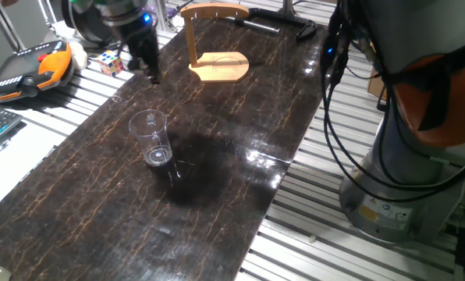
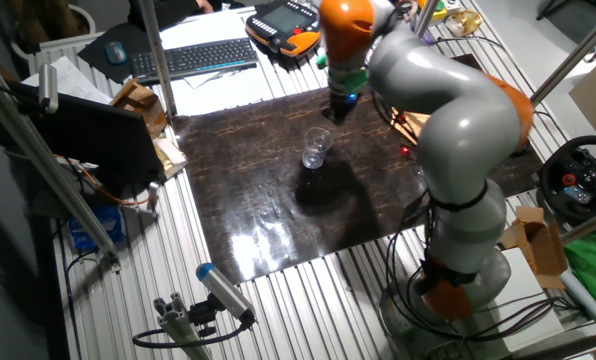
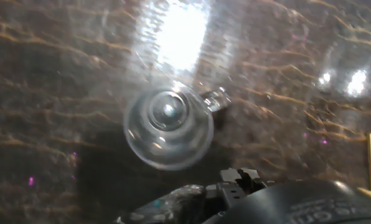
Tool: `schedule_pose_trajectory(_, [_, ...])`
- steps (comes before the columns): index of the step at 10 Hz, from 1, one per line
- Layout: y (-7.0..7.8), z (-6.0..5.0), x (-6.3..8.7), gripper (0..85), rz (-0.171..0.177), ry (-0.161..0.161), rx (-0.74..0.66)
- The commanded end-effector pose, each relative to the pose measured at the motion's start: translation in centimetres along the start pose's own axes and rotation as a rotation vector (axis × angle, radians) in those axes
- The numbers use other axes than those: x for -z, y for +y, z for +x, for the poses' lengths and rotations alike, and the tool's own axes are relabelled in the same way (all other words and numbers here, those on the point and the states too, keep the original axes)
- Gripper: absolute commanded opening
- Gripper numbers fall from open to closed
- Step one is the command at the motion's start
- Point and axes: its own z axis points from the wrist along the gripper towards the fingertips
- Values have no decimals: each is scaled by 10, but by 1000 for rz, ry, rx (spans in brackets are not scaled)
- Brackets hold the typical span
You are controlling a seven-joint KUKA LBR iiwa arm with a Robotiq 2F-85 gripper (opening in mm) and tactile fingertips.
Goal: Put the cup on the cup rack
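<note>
**Q:** Nearest the camera in the one fixed view, what stands on the table (image 1: 76,226), and why upright?

**A:** The cup (image 1: 154,139), a clear tumbler, stands on its thick base in the middle of the dark marbled top, mouth up. It appears so in the other fixed view too (image 2: 316,148). The hand view looks straight down into the rim (image 3: 168,124), which suggests the camera sits almost overhead. An upright cup leaves its walls free for a sideways or top-down grasp.

**Q:** Farther back, where is the gripper?

**A:** The gripper (image 1: 150,72) hangs above the table, beyond and slightly left of the cup, not touching it. Its fingers look close together and hold nothing, though blur hides the exact gap. This reads as an approach pose; the grasp is not yet made.

**Q:** And at the far end?

**A:** The cup rack (image 1: 215,39) stands on its oval base, well apart from the cup, to the right of the gripper. Its curved arm reaches out over the base, leaving room below for the cup.
</note>
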Motion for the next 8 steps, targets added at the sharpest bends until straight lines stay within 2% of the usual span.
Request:
schedule_pose_trajectory(1, [15,-9,-3,20,9,-4,4])
schedule_pose_trajectory(2, [19,-19,-7,20,18,-1,19])
schedule_pose_trajectory(3, [24,-31,-11,30,42,1,43])
schedule_pose_trajectory(6, [29,-48,-21,240,66,-2,89])
schedule_pose_trajectory(7, [27,-51,-28,297,51,-4,109])
schedule_pose_trajectory(8, [27,-55,-36,310,41,-8,119])
